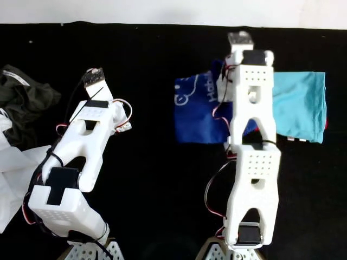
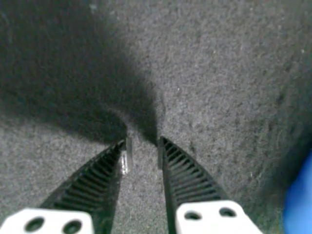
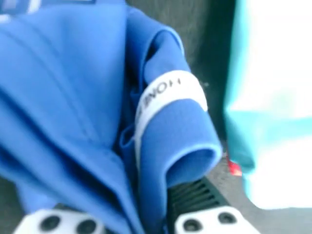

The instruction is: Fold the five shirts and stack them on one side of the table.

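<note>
Fingers [image 3: 195, 197] of the right gripper [image 1: 241, 39] pinch a fold of the blue shirt [image 1: 198, 114], upper centre of the worktop [image 1: 152, 162], its arm overlapping the teal shirt [image 1: 301, 105] beside it. A white shirt [image 1: 11, 173] and a dark shirt [image 1: 24, 97] lie far left; the left gripper [image 2: 143, 146] is slightly parted, empty.

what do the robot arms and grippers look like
The left arm and right arm are white blocky plastic shells with hole grids, black motors at joints, red, black and white cables. The left gripper has black ribbed fingers on white mounts.
</note>
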`<state>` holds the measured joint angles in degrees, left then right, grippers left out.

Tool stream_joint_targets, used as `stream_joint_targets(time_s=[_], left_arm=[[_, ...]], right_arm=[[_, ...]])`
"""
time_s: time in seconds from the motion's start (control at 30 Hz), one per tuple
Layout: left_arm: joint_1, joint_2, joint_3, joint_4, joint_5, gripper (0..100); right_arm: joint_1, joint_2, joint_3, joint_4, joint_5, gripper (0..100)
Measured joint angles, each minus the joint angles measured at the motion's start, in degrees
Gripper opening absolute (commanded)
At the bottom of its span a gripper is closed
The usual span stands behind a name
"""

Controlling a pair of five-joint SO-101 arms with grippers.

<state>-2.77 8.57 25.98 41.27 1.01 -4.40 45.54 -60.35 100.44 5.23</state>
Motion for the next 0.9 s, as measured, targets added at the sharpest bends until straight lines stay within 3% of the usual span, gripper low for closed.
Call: stream_joint_targets(time_s=[0.4,0.73,0.9], left_arm=[[0.0,0.0,0.0,0.0,0.0,10],[0.0,0.0,0.0,0.0,0.0,10],[0.0,0.1,0.0,-0.2,0.0,10]], right_arm=[[1.8,-25.2,19.2,0.0,4.1,0.5],[15.8,-26.5,20.1,-0.2,14.9,0.5],[21.8,-25.8,20.3,-5.9,19.1,0.5]])
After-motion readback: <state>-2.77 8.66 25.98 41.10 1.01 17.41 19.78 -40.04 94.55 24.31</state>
